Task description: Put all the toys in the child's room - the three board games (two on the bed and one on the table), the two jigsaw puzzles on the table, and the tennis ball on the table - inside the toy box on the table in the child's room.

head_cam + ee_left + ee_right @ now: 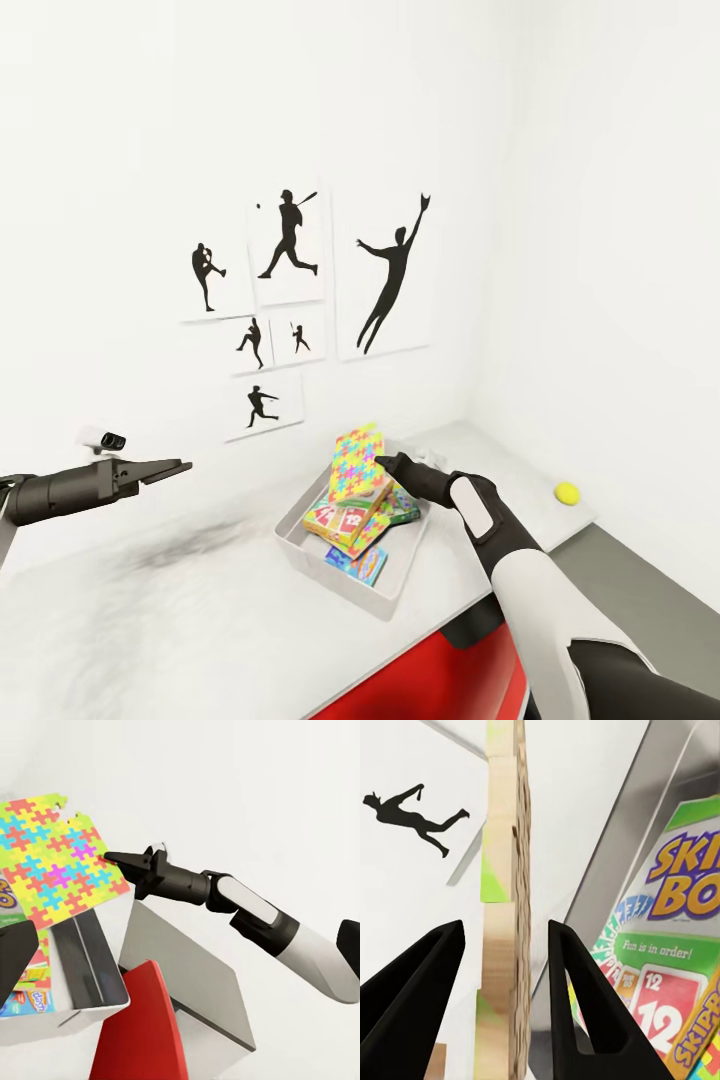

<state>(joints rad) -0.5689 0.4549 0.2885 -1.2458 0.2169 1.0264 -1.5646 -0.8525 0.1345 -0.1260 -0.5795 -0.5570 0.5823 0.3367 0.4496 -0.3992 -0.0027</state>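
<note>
A bright jigsaw puzzle (357, 462) stands on edge, tilted, over the white toy box (300, 545) on the pale grey table (150, 620). My right gripper (385, 462) is open. In the right wrist view the puzzle's edge (502, 907) sits between the fingers (577, 1005) with a gap on each side. Inside the box lie the SKIP-BO board game (340, 518), a white-and-green one (402, 506) and a blue one (358, 565). The yellow tennis ball (567, 493) rests at the table's far right. My left gripper (180, 465) hovers open, left of the box.
White walls close in behind and to the right, with black baseball silhouette posters (290, 300). A red object (440, 670) stands against the table's near edge below the box. The dark grey floor lies at the right.
</note>
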